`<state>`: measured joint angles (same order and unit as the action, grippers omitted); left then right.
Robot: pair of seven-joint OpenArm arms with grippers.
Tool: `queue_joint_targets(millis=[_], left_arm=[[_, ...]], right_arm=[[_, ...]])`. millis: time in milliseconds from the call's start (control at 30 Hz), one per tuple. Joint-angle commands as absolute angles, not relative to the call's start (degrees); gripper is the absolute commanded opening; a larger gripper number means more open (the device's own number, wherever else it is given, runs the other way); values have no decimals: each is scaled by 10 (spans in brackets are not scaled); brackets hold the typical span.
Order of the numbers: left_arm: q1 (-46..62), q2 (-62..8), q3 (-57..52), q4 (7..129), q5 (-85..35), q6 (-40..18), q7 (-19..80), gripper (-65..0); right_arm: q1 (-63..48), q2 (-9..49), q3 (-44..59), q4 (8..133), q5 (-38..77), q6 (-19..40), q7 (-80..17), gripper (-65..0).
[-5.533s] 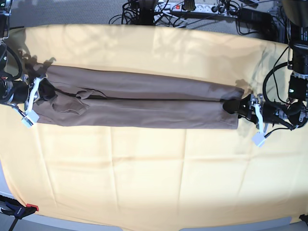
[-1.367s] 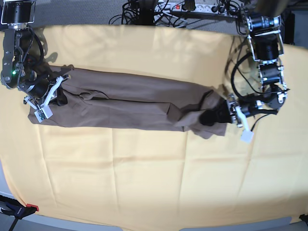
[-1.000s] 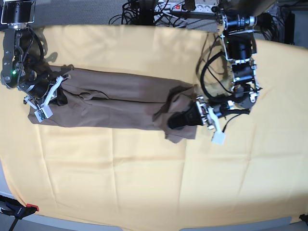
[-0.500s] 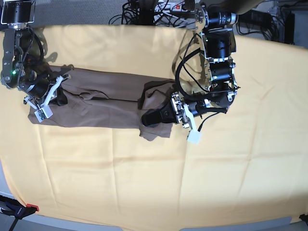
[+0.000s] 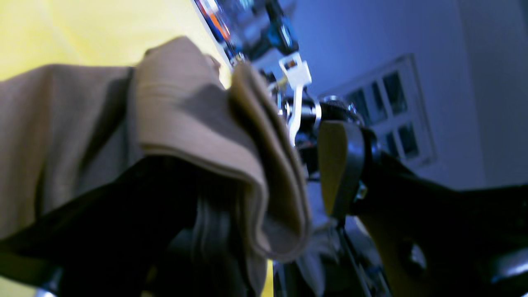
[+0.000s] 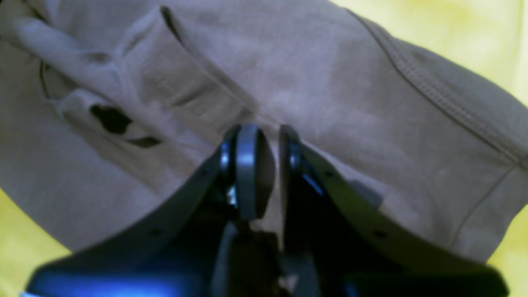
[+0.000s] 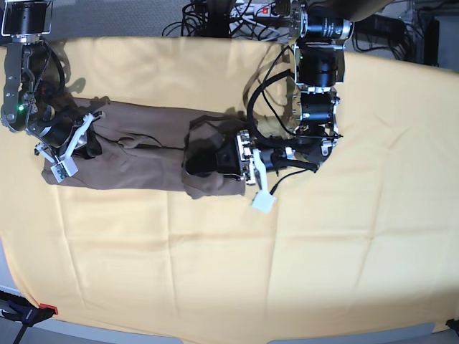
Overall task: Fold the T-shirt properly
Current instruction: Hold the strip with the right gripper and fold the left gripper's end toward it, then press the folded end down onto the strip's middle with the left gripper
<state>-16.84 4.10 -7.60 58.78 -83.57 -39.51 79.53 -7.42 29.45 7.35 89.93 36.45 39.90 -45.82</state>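
Base view: taupe T-shirt [image 7: 143,154] lying as a long folded strip on the pale yellow cloth [image 7: 229,265], its hem end doubled back over the middle near the left gripper [image 7: 215,161].

Left wrist view: left gripper [image 5: 268,181] wide open, folded hem edge draped over the lower finger only, other finger [image 5: 336,169] well clear, so nothing pinched.

Right wrist view: right gripper [image 6: 270,165] parted just a crack above the collar end, cloth [image 6: 330,95] lying right under the tips. Can't tell whether a thin fold sits between them or nothing at all.

Possible trouble: hem snagging on that lower finger during pull-out, dragging the fresh fold open or skewing it. Same at the collar end if the right tips lift with fabric caught. Also a lumpy doubled edge, likely to leave a crooked final fold.

Versus a second ago: hem end carried further toward the collar, strip noticeably shorter, left claw opened a little wider, right one loosened from fully shut.
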Motion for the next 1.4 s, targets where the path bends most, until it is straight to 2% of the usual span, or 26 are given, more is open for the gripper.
queue_joint_targets(millis=[0, 100, 233, 333, 433, 533, 600, 700, 800, 933, 1067, 1300, 1333, 1367], left_arm=[[-182, 46, -67, 596, -850, -400, 795, -219], [-183, 48, -52, 596, -850, -400, 778, -219], [-181, 50, -65, 596, -700, -400, 655, -219], [-181, 58, -72, 596, -632, -385, 613, -219], [-181, 69, -72, 596, -653, -364, 644, -219], [-181, 78, -72, 596, -709, -394, 693, -219], [-183, 80, -72, 596, -754, -380, 724, -219], [-188, 79, -72, 603, -764, -395, 762, -220], [-189, 79, -72, 616, -740, -396, 759, -233], [-189, 78, -72, 649, -717, -396, 759, -294], [-189, 78, -72, 692, -715, -397, 760, -295], [-189, 77, -72, 727, -842, -400, 800, -298], [-189, 76, -72, 728, -850, -400, 800, -332], [-189, 76, -72, 730, -850, -400, 800, -401]], right_arm=[[-69, 303, 76, 905, 362, 400, -462, -497], [-69, 303, 76, 905, 362, 400, -462, -498], [-69, 303, 76, 905, 362, 400, -463, -498], [-69, 303, 76, 905, 367, 400, -463, -498], [-69, 303, 76, 905, 378, 400, -463, -498], [-69, 303, 76, 905, 377, 400, -463, -498], [-69, 303, 76, 905, 377, 400, -470, -498], [-70, 303, 76, 905, 377, 400, -472, -498], [-69, 303, 76, 905, 377, 400, -474, -498], [-69, 303, 76, 905, 377, 400, -474, -498], [-69, 303, 76, 905, 377, 400, -474, -498], [-70, 303, 76, 905, 377, 400, -477, -498], [-69, 303, 76, 905, 377, 400, -477, -498], [-69, 303, 76, 905, 377, 400, -476, -498]])
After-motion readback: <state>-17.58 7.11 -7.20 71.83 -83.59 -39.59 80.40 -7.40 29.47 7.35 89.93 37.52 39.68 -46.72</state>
